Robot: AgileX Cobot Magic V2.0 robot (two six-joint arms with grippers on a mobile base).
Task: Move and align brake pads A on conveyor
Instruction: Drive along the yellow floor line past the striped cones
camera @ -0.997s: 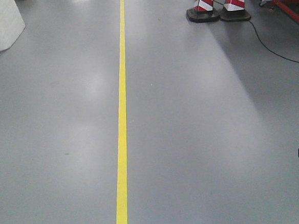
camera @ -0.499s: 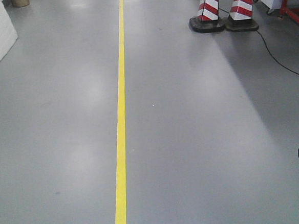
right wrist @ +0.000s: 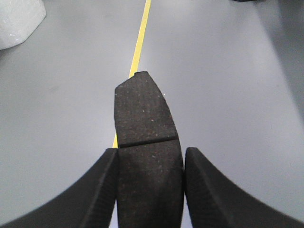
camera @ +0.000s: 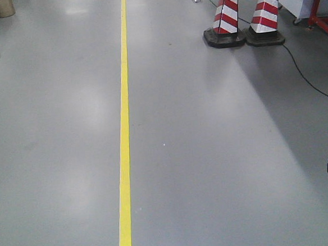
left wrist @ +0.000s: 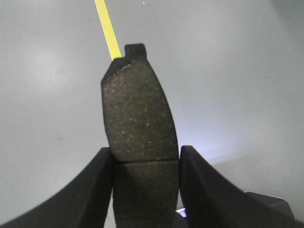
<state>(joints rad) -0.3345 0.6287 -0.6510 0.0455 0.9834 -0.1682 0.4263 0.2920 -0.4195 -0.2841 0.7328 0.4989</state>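
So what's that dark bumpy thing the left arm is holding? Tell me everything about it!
It is a brake pad, flat, oblong and slightly curved, dark grey-brown with tiny pale specks and a rough, gritty face. A thin groove crosses it near the jaws, and a small square tab sticks out at its far tip. The left gripper pinches its lower end from both sides, so it points away from the camera above the grey floor and a yellow line.

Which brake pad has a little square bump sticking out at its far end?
The brake pad in the left gripper: a square tab tops its tip. The right gripper's pad ends in a plain slanted edge.
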